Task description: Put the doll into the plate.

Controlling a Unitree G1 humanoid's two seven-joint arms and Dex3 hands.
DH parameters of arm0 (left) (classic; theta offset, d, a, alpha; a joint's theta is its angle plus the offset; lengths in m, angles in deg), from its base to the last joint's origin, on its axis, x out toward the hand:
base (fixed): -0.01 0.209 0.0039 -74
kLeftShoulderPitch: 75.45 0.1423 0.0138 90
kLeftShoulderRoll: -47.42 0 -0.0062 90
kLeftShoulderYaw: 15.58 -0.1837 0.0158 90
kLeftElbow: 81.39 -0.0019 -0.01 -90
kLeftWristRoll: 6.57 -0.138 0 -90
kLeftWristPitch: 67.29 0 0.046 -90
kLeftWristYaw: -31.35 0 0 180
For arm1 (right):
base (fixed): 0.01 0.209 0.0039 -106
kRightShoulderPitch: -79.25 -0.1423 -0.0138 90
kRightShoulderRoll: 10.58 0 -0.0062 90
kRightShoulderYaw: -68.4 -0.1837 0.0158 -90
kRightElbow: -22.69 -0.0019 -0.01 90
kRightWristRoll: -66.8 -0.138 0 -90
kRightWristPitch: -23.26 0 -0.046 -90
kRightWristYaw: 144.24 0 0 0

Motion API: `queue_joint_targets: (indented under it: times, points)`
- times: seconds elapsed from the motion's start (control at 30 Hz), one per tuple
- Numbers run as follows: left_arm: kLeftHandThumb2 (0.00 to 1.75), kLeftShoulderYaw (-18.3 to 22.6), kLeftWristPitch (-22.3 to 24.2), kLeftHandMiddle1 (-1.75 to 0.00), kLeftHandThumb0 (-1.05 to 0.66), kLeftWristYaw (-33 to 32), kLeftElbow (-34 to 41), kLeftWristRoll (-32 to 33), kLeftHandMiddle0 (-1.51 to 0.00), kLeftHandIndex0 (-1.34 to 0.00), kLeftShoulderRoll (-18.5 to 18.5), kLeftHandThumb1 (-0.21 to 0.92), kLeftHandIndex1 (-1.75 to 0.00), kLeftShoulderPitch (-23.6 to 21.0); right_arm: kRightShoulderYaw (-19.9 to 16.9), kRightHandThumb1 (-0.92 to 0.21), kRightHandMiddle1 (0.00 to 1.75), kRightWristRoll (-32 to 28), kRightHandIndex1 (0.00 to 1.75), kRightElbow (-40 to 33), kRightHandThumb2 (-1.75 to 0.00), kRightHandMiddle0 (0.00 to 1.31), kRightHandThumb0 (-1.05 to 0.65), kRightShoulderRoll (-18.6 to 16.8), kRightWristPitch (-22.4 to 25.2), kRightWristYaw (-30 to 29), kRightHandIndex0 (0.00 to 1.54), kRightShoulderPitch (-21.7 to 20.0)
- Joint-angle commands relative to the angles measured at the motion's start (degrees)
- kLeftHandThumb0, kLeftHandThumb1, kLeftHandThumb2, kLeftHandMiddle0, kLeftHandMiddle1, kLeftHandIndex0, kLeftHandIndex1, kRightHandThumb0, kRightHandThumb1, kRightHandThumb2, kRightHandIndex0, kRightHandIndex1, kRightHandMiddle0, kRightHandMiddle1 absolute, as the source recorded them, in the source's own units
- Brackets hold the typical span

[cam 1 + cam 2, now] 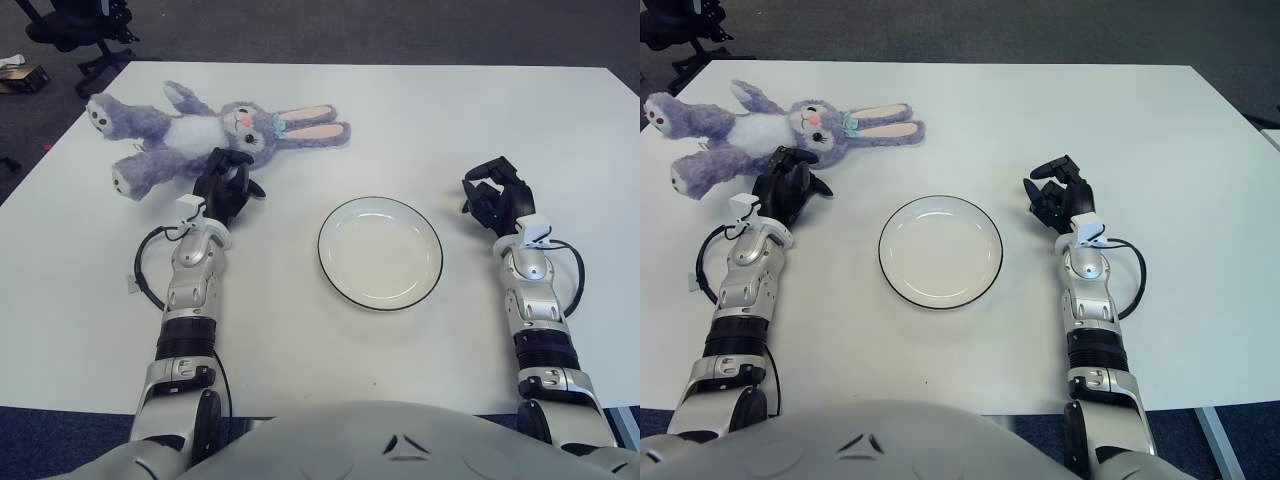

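Observation:
A purple and white plush rabbit doll (205, 133) lies on its back at the far left of the white table, ears pointing right. A white plate with a dark rim (380, 252) sits empty at the table's centre. My left hand (227, 186) is just in front of the doll's body, close below it, fingers relaxed and holding nothing. My right hand (497, 194) rests to the right of the plate, fingers loosely curled and empty.
The white table (450, 120) stretches behind the plate. An office chair base (85, 30) and a small box (25, 78) stand on the dark floor beyond the far left corner.

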Motion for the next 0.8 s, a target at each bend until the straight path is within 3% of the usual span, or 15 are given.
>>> queue_joint_targets:
  times: [0.0,0.77]
  points:
    - [0.45,-0.31,2.48,-1.75,-0.35,-0.25,-2.70,-0.01,-0.72,-0.27,-0.73,0.92,-1.69,2.21,0.23,-0.92,1.59,0.10,1.63,2.16,-0.38,0.34,-0.35,-0.75,1.61,0.25,0.74,2.13]
    - [0.45,-0.30,2.10,-1.75,-0.35,-0.32,-2.20,-0.03,-0.72,-0.27,-0.85,0.92,-1.69,2.46,0.26,-0.92,1.59,0.09,1.63,2.36,-0.38,0.34,-0.35,-0.79,1.52,0.26,0.74,2.00]
